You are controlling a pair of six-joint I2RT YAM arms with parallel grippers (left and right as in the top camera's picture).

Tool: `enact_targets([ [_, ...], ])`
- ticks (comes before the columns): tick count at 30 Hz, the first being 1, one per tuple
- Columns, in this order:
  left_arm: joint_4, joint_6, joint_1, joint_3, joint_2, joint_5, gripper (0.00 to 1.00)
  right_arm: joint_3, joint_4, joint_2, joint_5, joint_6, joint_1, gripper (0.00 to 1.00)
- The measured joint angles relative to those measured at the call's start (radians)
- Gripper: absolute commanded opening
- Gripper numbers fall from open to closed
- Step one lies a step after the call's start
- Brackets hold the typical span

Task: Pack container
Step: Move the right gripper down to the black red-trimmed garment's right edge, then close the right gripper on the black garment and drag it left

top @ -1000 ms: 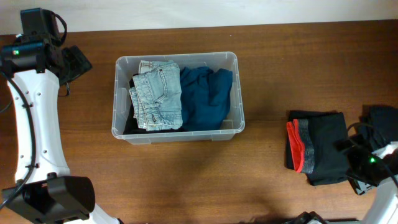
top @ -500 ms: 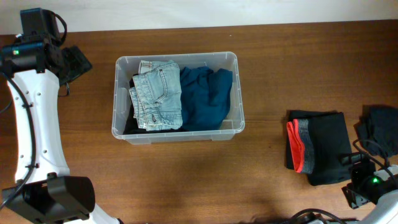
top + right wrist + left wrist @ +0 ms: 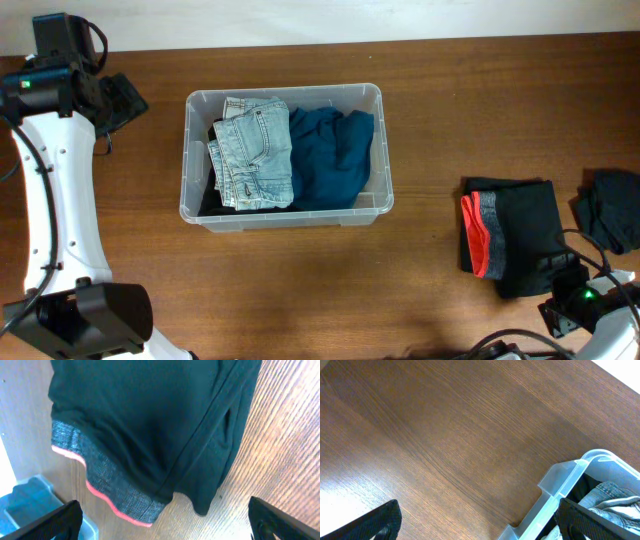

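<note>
Overhead: container (image 3: pixel 285 215) partly packed, two pieces outside

At the left, the left gripper (image 3: pixel 482 524) is spread wide and holds nothing. It hovers over bare table (image 3: pixel 445 435), near one corner of the container. The right gripper (image 3: pixel 165 521) is also spread wide and empty. It hangs above a folded black garment (image 3: pixel 150 420) with a grey and red band, and as far as I can see it does not touch it.

The container stands left of the middle of the table, well apart from the right arm. Inside it lie folded jeans (image 3: pixel 258 155) and, just beside them, a teal garment (image 3: pixel 330 155). Something black shows under the jeans. I judge this part as done.

Outside, the black garment lies near the right front of the table. Another dark piece (image 3: pixel 612 208) lies near it, at the right edge. These two seem to be what is left to pack, and the container looks to have room on top for them.
</note>
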Motion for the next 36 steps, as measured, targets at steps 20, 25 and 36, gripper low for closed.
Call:
enact_targets([
  [20, 0.0, 0.0, 0.0, 0.0, 0.0, 0.0, 0.99, -0.016, 0.13, 0.211, 0.041, 0.03, 0.0, 0.98],
  [25, 0.0, 0.0, 0.0, 0.0, 0.0, 0.0, 0.99, -0.016, 0.172, 0.244, 0.04, 0.031, 0.0, 0.99],
  [36, 0.0, 0.0, 0.0, 0.0, 0.0, 0.0, 0.99, -0.014, 0.269, 0.277, -0.032, 0.031, 0.0, 0.98],
])
